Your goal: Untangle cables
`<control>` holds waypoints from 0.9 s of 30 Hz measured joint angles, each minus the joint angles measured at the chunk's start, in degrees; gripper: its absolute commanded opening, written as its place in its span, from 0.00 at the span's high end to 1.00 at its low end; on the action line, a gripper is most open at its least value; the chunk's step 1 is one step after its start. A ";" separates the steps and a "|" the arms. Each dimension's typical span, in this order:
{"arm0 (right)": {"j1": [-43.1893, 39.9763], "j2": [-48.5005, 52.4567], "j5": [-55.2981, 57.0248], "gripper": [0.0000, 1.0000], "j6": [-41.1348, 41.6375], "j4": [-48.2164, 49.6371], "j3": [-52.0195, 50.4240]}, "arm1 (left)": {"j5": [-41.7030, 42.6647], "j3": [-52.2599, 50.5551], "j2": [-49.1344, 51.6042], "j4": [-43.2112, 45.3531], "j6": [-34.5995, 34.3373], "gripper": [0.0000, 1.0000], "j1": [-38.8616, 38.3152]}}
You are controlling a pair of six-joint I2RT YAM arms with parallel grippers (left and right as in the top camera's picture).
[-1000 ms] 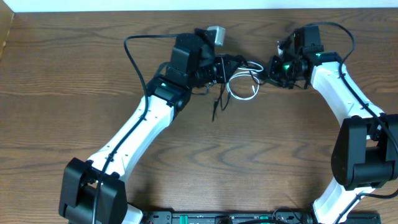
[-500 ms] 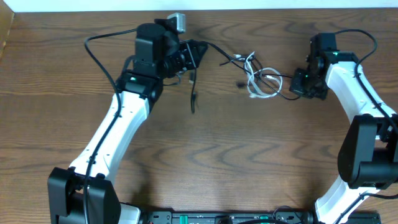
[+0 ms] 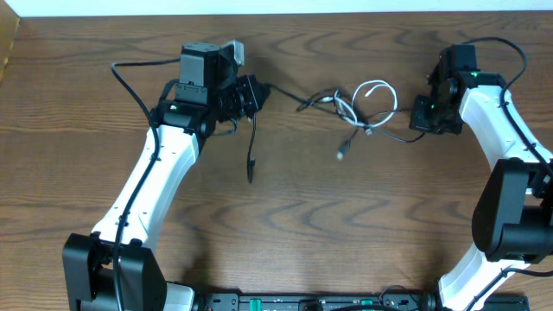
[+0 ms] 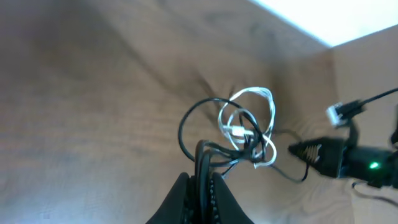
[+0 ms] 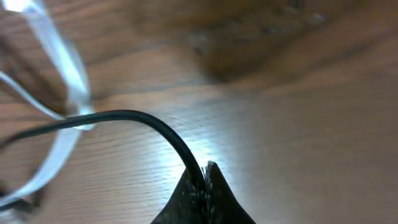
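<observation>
The black cable point(image 3: 294, 97) stretches across the far side of the table between both grippers. My left gripper point(image 3: 257, 93) is shut on it, and one black end hangs down to a plug point(image 3: 251, 175). My right gripper point(image 3: 420, 122) is shut on the other stretch of the same cable point(image 5: 143, 121). The white cable point(image 3: 378, 90) forms a loop twisted around the black one midway, a black cable's plug point(image 3: 343, 154) lying nearer me. In the left wrist view the black cable point(image 4: 203, 158) runs between the shut jaws toward the knot of white cable point(image 4: 249, 118).
The wooden table point(image 3: 285, 225) ends in a white edge point(image 3: 285, 7) along the far side, close behind both wrists. Thicker black arm wires point(image 3: 130, 73) loop off each arm.
My left gripper has pulled leftward and my right gripper has shifted right, each keeping its hold on the black cable. The tangle has stretched out, the white loop opened and a black cable's plug swung toward me.
</observation>
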 measured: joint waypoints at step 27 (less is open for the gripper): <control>1.05 0.00 -8.04 0.59 -2.93 1.90 -0.09 | -1.18 0.04 16.41 22.49 0.96 0.32 -13.42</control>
